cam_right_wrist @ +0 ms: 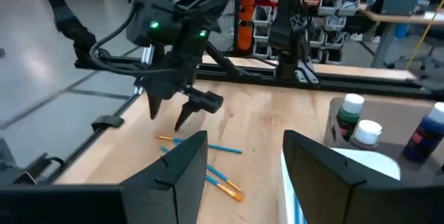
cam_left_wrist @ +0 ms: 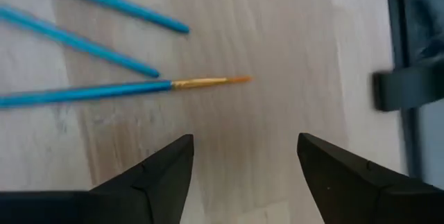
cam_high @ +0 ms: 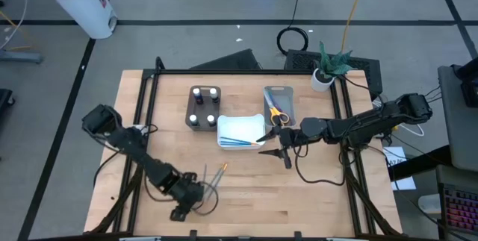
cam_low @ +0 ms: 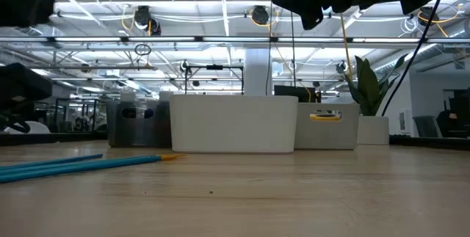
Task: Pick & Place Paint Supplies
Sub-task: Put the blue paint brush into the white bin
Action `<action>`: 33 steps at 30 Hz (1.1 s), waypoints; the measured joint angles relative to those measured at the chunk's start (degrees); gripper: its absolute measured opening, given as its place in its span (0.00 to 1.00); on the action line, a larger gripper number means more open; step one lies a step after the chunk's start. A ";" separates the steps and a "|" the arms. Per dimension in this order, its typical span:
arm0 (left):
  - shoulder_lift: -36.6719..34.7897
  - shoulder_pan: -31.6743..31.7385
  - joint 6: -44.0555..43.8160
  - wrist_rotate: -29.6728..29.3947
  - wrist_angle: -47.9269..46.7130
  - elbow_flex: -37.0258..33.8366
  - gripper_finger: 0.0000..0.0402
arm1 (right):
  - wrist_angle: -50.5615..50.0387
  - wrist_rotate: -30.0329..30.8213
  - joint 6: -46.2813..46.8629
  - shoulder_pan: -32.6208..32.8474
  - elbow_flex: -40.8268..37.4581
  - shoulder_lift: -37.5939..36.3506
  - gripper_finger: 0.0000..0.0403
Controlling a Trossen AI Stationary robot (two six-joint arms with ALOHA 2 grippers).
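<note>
Wooden table (cam_high: 246, 189): left gripper (cam_high: 196, 194), jaws wide, has brushes (cam_high: 214, 177) just at its two o'clock, nearer than right gripper (cam_high: 286, 154), also spread.

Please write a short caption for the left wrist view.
Open left claw above the wooden table, near three blue brushes.

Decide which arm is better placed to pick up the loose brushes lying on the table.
Left. The left gripper hovers open right beside the brushes, seen just ahead of its fingers. The right gripper hangs open farther off, by the white tray.
</note>
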 joint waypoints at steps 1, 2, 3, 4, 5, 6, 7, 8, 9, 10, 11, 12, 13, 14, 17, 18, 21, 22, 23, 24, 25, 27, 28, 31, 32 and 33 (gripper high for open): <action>0.71 -0.81 1.06 -1.55 0.85 0.03 0.65 | 0.03 -0.05 1.01 0.09 -0.01 0.00 0.45; 1.25 -1.47 1.07 -2.67 1.38 0.04 0.64 | 0.03 -0.01 1.79 0.26 0.00 0.00 0.45; 1.80 -2.11 0.60 -3.81 2.06 0.04 0.64 | 0.04 -0.04 1.97 0.35 -0.01 0.00 0.45; 2.50 -2.50 0.41 -4.61 2.83 0.04 0.63 | 0.04 -0.08 1.96 0.44 -0.01 0.00 0.45; 3.04 -2.60 0.35 -5.11 3.85 0.04 0.63 | 0.04 -0.09 1.89 0.65 0.00 0.00 0.45; 3.32 -2.65 0.40 -5.45 4.67 0.04 0.62 | 0.06 -0.07 1.81 0.75 -0.02 0.00 0.45; 3.58 -2.71 0.68 -6.00 5.39 0.06 0.62 | 0.14 -0.13 1.73 0.75 0.00 0.00 0.45; 3.78 -2.77 1.43 -6.87 6.05 0.07 0.61 | 0.23 -0.13 1.72 0.75 0.00 0.00 0.45; 3.87 -2.71 2.40 -7.66 6.74 0.07 0.61 | 0.26 -0.10 1.69 0.73 0.00 0.00 0.44; 3.88 -2.53 3.69 -8.18 7.65 0.07 0.61 | 0.26 -0.09 1.65 0.73 -0.01 0.00 0.44; 3.95 -2.25 5.30 -8.64 8.88 0.07 0.61 | 0.26 -0.09 1.56 0.73 -0.01 0.00 0.44; 4.07 -1.83 7.29 -9.04 10.18 0.07 0.61 | 0.26 -0.09 1.35 0.73 0.00 0.00 0.44; 4.23 -1.37 9.17 -9.25 11.31 0.04 0.61 | 0.26 -0.09 1.03 0.73 0.00 0.00 0.44; 4.37 -0.79 11.07 -9.96 12.45 0.02 0.61 | 0.26 -0.09 0.56 0.73 0.00 0.00 0.44; 4.35 1.32 17.31 -13.13 15.31 -0.02 0.61 | 0.24 -0.09 -0.78 0.73 0.00 0.00 0.43; 4.33 2.17 19.28 -14.28 16.05 -0.02 0.61 | 0.24 -0.09 -1.05 0.73 0.00 0.00 0.43; 4.25 4.81 22.30 -16.07 17.17 -0.02 0.61 | -0.04 -0.09 -1.40 0.73 -0.01 0.00 0.43; 4.07 5.66 22.82 -16.25 17.57 -0.02 0.61 | -0.11 -0.10 -1.40 0.73 -0.01 0.00 0.43; 3.96 6.52 23.24 -16.26 17.99 -0.02 0.61 | -0.25 -0.10 -1.40 0.73 -0.01 0.00 0.43; 3.91 7.24 23.40 -16.37 18.19 -0.02 0.61 | -0.36 -0.09 -1.40 0.73 -0.02 0.00 0.43; 3.91 7.71 23.41 -16.50 18.04 -0.02 0.61 | -0.49 -0.09 -1.40 0.73 0.00 0.00 0.43; 3.93 8.25 23.51 -15.80 17.53 -0.02 0.61 | -0.53 -0.10 -1.40 0.73 -0.02 0.00 0.43; 3.93 8.25 23.54 -15.07 17.57 -0.02 0.61 | -0.52 -0.09 -1.40 0.73 0.00 0.00 0.43; 3.91 7.82 24.17 -13.61 17.56 -0.02 0.61 | -1.11 -0.11 -1.40 0.73 -0.01 0.00 0.43; 3.91 7.50 24.43 -13.39 17.55 -0.02 0.61 | -1.26 -0.10 -1.40 0.73 -0.02 0.00 0.43; 3.91 7.04 24.44 -13.34 17.62 -0.02 0.61 | -1.32 -0.11 -1.40 0.73 -0.02 0.00 0.43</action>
